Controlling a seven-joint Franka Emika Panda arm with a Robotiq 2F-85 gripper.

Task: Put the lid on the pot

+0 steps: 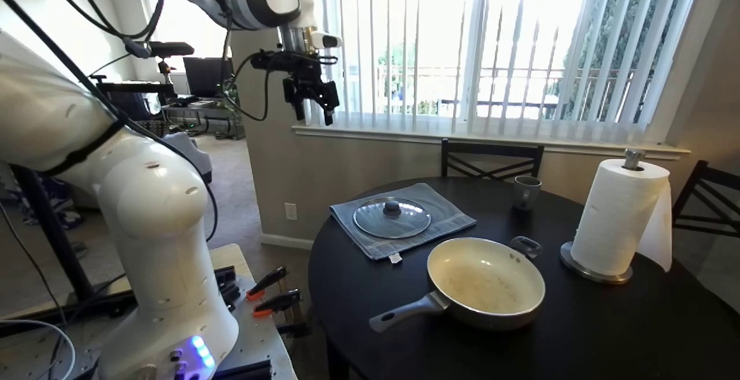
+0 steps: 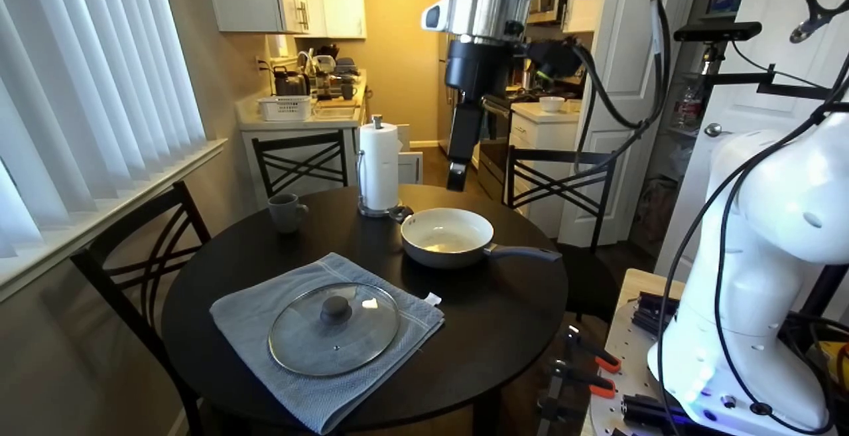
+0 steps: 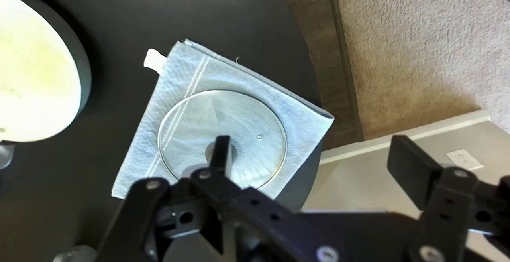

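Note:
The round see-through lid (image 1: pixel 378 225) with a dark knob lies flat on the folded grey-blue cloth (image 1: pixel 448 212) on the table; it also shows in the other views (image 2: pixel 318 346) (image 3: pixel 239 114). The pot (image 1: pixel 485 279), a shallow cream-inside pan with a long dark handle, stands uncovered beside the cloth; it shows too in an exterior view (image 2: pixel 448 231) and partly at the left of the wrist view (image 3: pixel 32 66). My gripper (image 1: pixel 314 117) is open and empty, high above the table. In the wrist view (image 3: pixel 312 148) its left finger covers part of the lid's knob.
The dark round table (image 1: pixel 370 305) bears a grey mug (image 1: pixel 526 193) and a paper towel roll (image 1: pixel 621 218) behind the pot. Chairs (image 1: pixel 491 157) stand around it. A window with blinds (image 1: pixel 462 50) is at the wall. A small dark grey helper handle (image 1: pixel 526 246) sticks out from the pot.

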